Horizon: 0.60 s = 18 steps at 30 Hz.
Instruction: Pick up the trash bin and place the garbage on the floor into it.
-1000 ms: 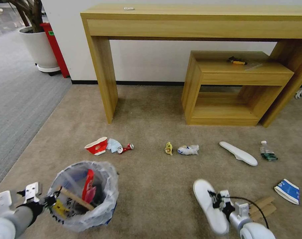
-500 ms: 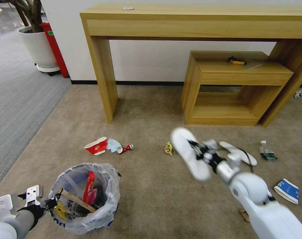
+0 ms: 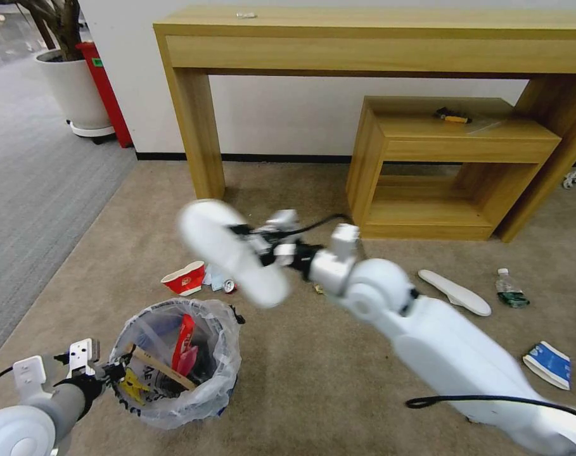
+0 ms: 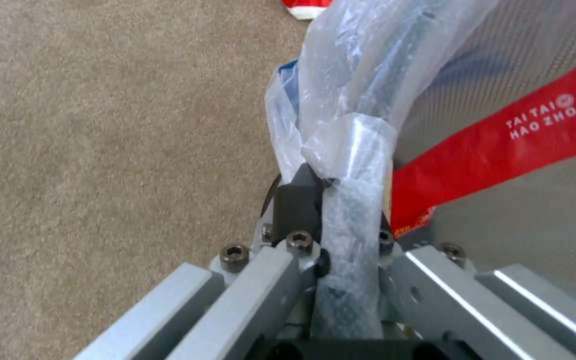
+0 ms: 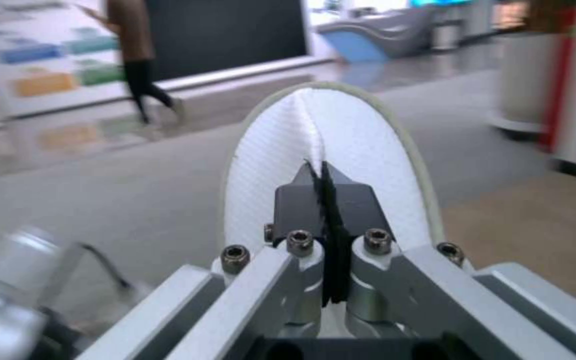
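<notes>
Trash bin (image 3: 173,364), rim pinched by left hand (image 3: 113,372), sits at seven o'clock of right hand (image 3: 253,244) clamping white slipper (image 3: 230,253).

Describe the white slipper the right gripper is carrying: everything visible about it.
The white slipper is flat and oval, with a textured fabric face and a pale rim. The right gripper is shut on it, pinching its fabric. It hangs in the air, tilted, above the carpet, beyond the trash bin, touching nothing else.

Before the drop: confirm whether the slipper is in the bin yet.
No, the right end effector holds the slipper in the air beyond the bin.
</notes>
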{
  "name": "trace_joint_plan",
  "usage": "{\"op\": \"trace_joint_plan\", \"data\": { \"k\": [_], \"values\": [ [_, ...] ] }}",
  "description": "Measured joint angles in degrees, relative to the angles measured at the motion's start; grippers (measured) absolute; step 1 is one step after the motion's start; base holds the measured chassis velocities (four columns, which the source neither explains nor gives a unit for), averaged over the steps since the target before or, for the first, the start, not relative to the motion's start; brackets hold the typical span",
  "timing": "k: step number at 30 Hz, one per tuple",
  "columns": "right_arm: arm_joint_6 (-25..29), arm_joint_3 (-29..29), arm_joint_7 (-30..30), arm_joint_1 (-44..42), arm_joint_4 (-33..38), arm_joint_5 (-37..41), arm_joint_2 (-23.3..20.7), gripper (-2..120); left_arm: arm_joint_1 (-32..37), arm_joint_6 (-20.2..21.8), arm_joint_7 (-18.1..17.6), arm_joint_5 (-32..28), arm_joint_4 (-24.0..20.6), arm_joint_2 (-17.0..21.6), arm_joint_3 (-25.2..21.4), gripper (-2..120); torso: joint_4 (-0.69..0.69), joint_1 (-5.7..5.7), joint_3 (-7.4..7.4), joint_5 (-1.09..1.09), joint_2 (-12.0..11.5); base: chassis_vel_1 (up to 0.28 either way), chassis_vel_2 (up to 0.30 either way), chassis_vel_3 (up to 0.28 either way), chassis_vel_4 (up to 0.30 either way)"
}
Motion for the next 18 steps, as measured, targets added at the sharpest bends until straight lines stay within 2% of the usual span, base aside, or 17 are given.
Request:
{"op": "trace_joint_plan", "data": {
  "k": [4,6,11,18],
  "values": [
    [0.09,-3.81,0.02,1.79,-1.94,-0.19,5.07,0,0.44,0.0,-0.01,-0.77,-0.07,-0.35,-0.04,0,0.02,0.0,0.0,-0.01,0.0,0.0,0.0,0.0,0.0],
    [0.12,-6.3,0.02,2.03,-3.9,-1.28,7.84,0,0.88,0.0,-1.61,-4.51,-0.73,-0.92,-0.06,0,0.01,0.0,0.0,0.0,0.0,0.0,0.0,0.0,0.0],
    [0.12,-8.12,0.21,0.19,-4.78,-2.59,8.78,0,1.6,0.0,-2.09,-5.43,-0.84,-1.5,-0.39,0,0.0,-0.01,-0.01,0.02,0.0,0.0,0.0,0.0,0.0],
    [0.21,-8.47,1.1,-3.75,-4.25,-6.13,6.62,0,1.72,-0.01,-2.1,-5.44,-0.73,-1.88,-0.41,0,-0.01,-0.01,-0.01,0.02,0.0,0.0,0.0,0.0,0.0]
  ]
}}
